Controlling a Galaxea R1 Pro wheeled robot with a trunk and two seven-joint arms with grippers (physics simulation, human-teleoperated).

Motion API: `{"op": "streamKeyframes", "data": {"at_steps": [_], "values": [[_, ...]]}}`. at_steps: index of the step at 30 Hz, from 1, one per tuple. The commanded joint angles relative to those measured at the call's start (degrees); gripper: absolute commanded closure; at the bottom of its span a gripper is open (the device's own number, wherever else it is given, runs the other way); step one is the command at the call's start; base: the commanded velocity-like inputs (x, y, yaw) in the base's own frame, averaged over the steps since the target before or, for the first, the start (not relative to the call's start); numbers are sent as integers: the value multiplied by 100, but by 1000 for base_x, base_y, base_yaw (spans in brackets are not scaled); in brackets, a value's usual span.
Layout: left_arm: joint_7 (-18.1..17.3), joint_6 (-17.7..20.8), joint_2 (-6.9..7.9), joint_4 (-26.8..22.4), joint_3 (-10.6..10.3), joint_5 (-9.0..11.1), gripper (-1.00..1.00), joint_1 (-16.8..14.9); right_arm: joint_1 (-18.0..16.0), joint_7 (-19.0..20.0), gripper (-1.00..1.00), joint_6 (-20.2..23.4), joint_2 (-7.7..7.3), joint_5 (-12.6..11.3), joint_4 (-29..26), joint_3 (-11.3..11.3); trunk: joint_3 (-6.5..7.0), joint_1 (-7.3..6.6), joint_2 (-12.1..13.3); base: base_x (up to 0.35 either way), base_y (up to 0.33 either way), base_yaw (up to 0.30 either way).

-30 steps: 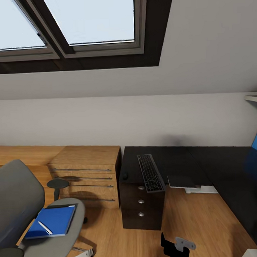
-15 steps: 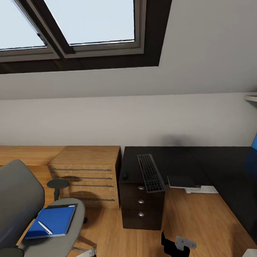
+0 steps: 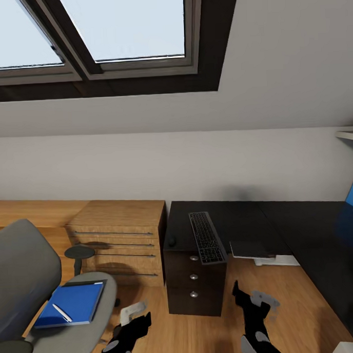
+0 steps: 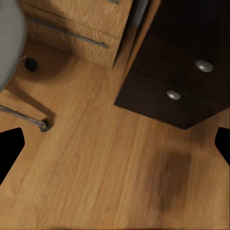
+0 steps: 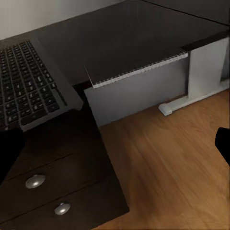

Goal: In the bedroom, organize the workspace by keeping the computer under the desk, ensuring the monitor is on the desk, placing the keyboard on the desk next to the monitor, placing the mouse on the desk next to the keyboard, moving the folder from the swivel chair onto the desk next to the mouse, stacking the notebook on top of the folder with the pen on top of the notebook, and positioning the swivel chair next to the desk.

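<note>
Both grippers, L [image 3: 132, 316] & R [image 3: 252, 299], are seen w/ jaws apart over the wood floor, nothing held. Keyboard [image 3: 206, 236] & mouse [image 3: 171, 242] are laid on the desk [image 3: 302, 227]; folder [image 3: 71, 303] w/ pen [image 3: 62, 312] is left on the swivel chair [image 3: 27, 285].

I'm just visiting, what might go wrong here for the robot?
The keyboard overhangs the desk edge above the drawers, so a bump from the right gripper might tip it off. The pen lies loose on the blue folder on the swivel chair; lifting carelessly may roll it off.
</note>
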Motion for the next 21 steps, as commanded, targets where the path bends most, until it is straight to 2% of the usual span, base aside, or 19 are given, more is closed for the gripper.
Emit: {"op": "streamKeyframes", "data": {"at_steps": [1,2,4,7,8,9,10,12,13,15,19,20,21], "values": [[51,188,-6,-151,-12,51,-100,-4,-2,-104,-100,149,2,-18,-242,-17,-11,2,-8,0,0,0],[59,345,-18,-274,-11,51,-100,-6,0,-210,-100,350,2,-16,-489,-16,-11,2,-8,0,0,0],[123,839,-113,-715,-9,48,-100,-13,40,-524,-100,1441,1,6,-1589,-13,-11,2,-8,0,0,0],[229,1066,-215,-1049,-8,45,-100,-20,170,-642,-100,2487,-5,24,-2598,-13,-11,2,-8,0,0,0],[329,1185,-273,-1269,-8,45,-100,-24,292,-687,-100,3267,-10,32,-3336,-12,-11,2,-8,0,0,0],[384,1246,-297,-1381,-8,48,-100,-27,356,-703,-100,3667,-15,35,-3715,-12,-11,2,-8,0,0,0],[627,1724,-375,-2044,-8,66,-100,-74,614,-744,-100,5456,-30,28,-5489,-14,-11,2,-8,0,0,0],[681,1999,-391,-2355,-8,78,-100,-109,676,-749,-100,5932,-31,18,-5984,-21,-11,2,-8,0,0,0],[716,2274,-403,-2649,-5,88,-100,-137,718,-752,-100,6252,-33,4,-6299,-34,-11,2,-8,0,0,0],[746,2593,-415,-2959,1,138,-100,-162,755,-750,-100,6520,-25,-9,-6572,-49,-11,2,-8,0,0,0],[756,2807,-407,-3133,30,348,-100,-178,780,-737,-100,6661,2,-62,-6730,-58,-11,2,-8,0,0,0],[755,2836,-396,-3141,35,432,-100,-180,783,-734,-100,6666,9,-102,-6749,-59,-11,2,-8,0,0,0],[759,2887,-329,-2757,35,868,-100,-186,793,-740,-100,6576,25,-481,-6587,-48,-11,2,-8,0,0,0]]}}
